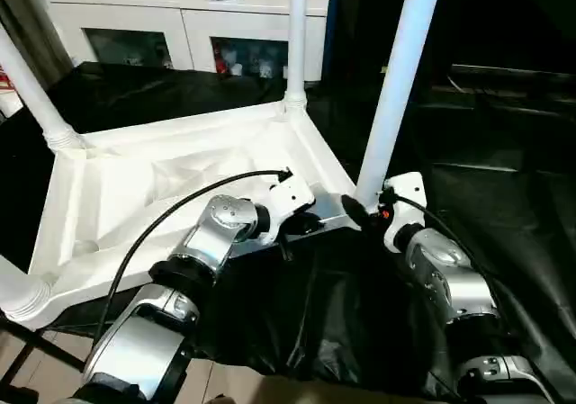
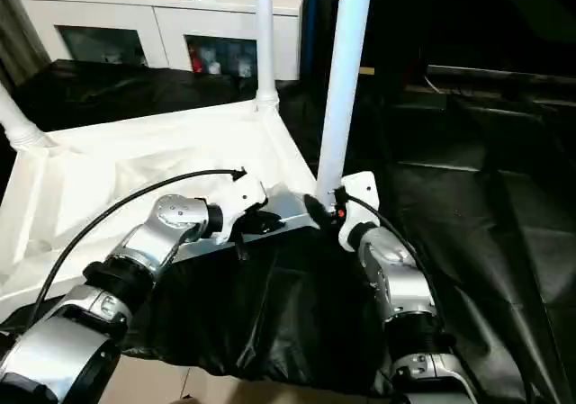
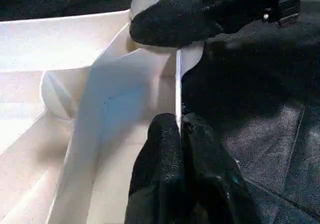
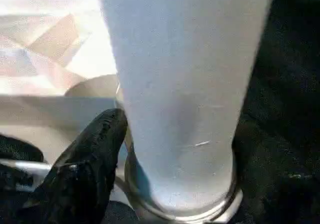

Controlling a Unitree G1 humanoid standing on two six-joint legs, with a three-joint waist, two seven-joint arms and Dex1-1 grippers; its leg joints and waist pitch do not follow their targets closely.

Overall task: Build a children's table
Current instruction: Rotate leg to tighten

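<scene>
We look down over our two silver forearms at a white plastic table top (image 1: 171, 184) lying upside down on a surface draped in black sheeting (image 1: 504, 224). Its hollow underside faces up, with raised walls around the edge.

Four white tube legs stand in its corner sockets. The far leg (image 1: 296, 35) rises straight up in the far corner. The far-left leg (image 1: 27, 85) leans out toward the upper left. A short stretch of the near-left leg (image 1: 20, 294) shows at the left edge. The near-right leg (image 1: 400, 71), the thickest in view, stands in the corner nearest our grippers and tilts slightly to the right as it rises.

Our left gripper (image 3: 181, 131) reaches in from the lower left to the near edge of the table top, close to that near-right corner. Its two black fingers (image 3: 162, 149) are pressed together, pinching the thin white rim of the table top between them.

Our right gripper (image 1: 360, 213) sits at the foot of the near-right leg. One black finger (image 4: 87, 159) lies against the base of the leg, just above the socket ring. We cannot tell whether the jaws are closed around the leg or spread apart.

Beyond the table top stands a white cabinet (image 1: 180, 17) with glass doors and small objects inside.
</scene>
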